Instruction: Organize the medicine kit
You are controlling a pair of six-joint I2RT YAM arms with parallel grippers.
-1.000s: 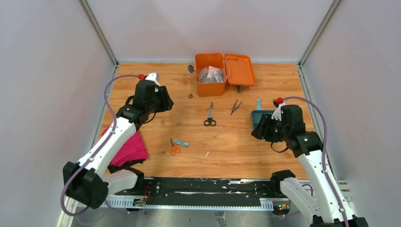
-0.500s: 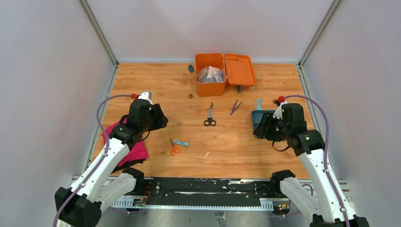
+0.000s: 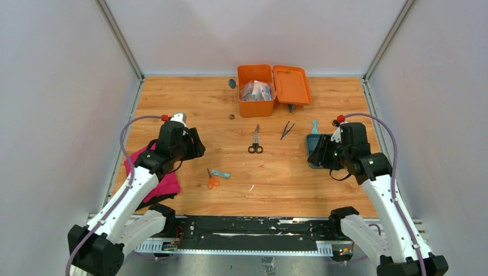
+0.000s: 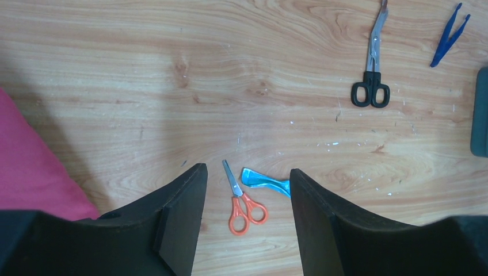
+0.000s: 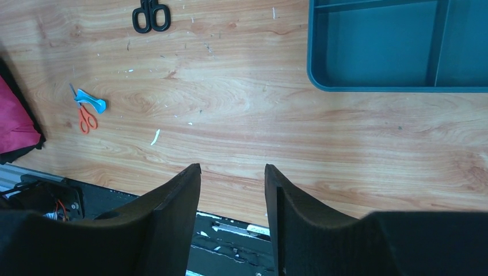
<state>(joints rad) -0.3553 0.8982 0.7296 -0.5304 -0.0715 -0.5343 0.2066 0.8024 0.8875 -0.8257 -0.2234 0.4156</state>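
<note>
Sitting at the far middle of the table [image 3: 172, 103], one orange medicine kit [image 3: 256, 108] has its lid folded open to the right. Nearer than the kit lie two pairs of scissors, the black scissors [image 3: 255, 148] and the orange scissors [image 3: 213, 181], plus one blue tweezers [image 3: 286, 130], one teal tray [image 5: 374, 46] and one pink cloth [image 3: 164, 181]. The left gripper [image 4: 246, 172] and right gripper [image 5: 233, 168] hover with jaws partly apart, holding and touching nothing.
</note>
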